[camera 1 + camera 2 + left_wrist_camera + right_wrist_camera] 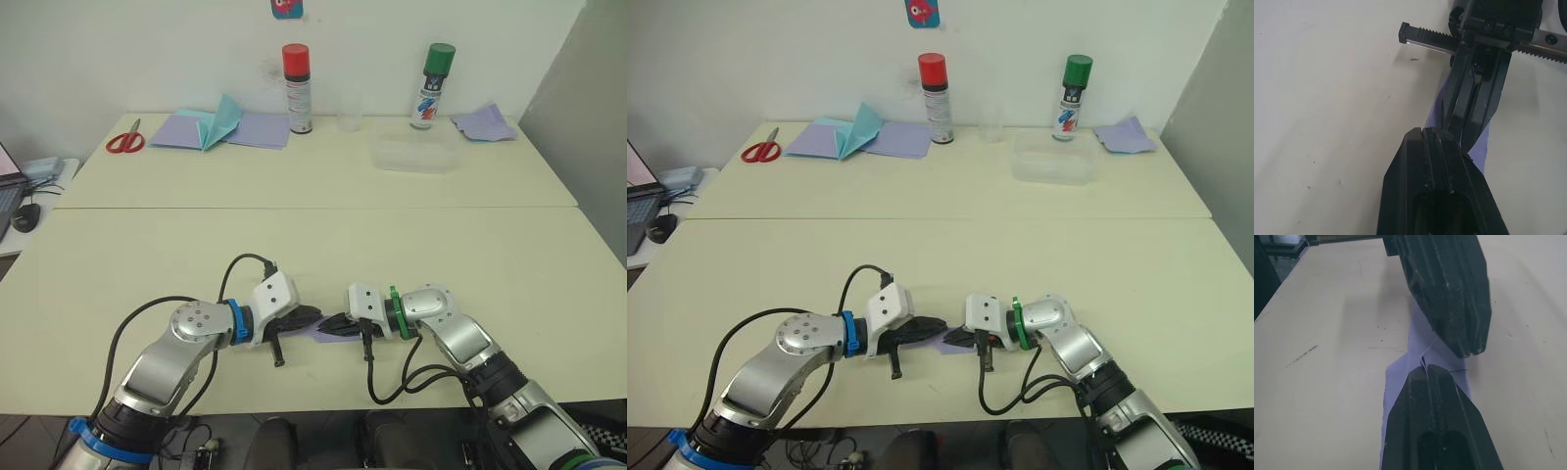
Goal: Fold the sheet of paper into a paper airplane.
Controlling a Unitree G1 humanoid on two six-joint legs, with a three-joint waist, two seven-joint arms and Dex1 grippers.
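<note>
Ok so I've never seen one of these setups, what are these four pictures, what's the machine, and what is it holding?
It is a humanoid robot with two arms. Two pictures look down from its head; the other two come from cameras on its wrists, looking along the black fingers. The left gripper and right gripper meet tip to tip near the table's front edge, both shut on a small lavender sheet of paper that it is folding. At the far side lie red scissors, flat lavender sheets with a teal paper piece, two spray cans, a clear cup, a clear container and a rumpled lavender scrap.
</note>
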